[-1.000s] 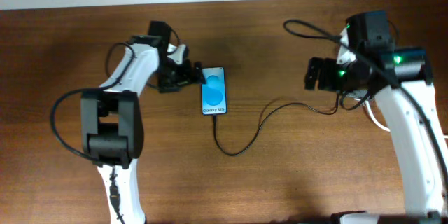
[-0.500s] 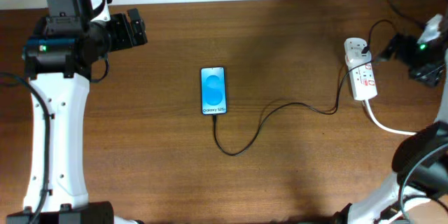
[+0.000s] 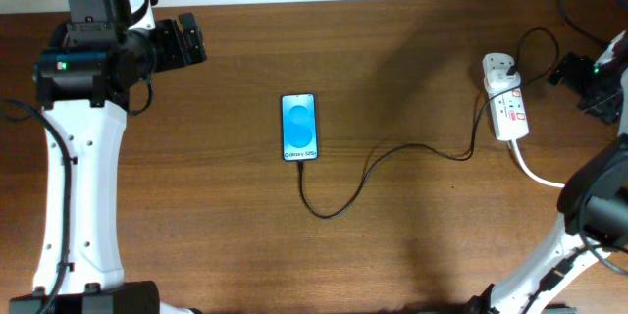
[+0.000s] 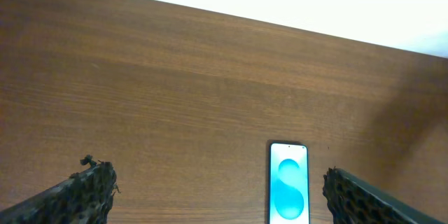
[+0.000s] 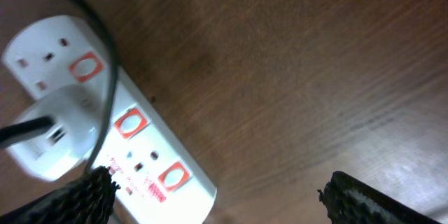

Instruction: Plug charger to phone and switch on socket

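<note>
Overhead: the phone (image 3: 299, 128) lies flat, mid worktop (image 3: 412, 255), blue screen up, white text strip at the near end. The charger (image 3: 365, 172) meets that near short edge, loops along the wood and runs right to the socket (image 3: 507, 106); too small to tell whether the tip is fully seated. The socket lies at the far right, with a thick white cord (image 3: 535, 172) leaving its near end. The left claw (image 3: 194, 41) is at the far left, well apart from the phone, holding nothing. The right claw (image 3: 564, 69) is just right of the socket, not touching it.

Left wrist: the left claw (image 4: 217, 180) is spread wide, 1 fingertip in each lower corner, with only bare wood and the phone (image 4: 288, 190) between them. The phone is cut by the bottom edge and is apart from both fingers.

Right wrist: the right claw (image 5: 217, 184) is also spread wide and grips nothing. The socket (image 5: 150, 150) lies diagonally at the left, showing 3 red switch markings. A white adapter (image 5: 59, 133) sits in it. A black cable (image 5: 106, 49) curves over the strip; cannot tell if it belongs to the charger. The left fingertip overlaps the socket's edge in the picture; contact cannot be told. Switch positions cannot be read.
</note>
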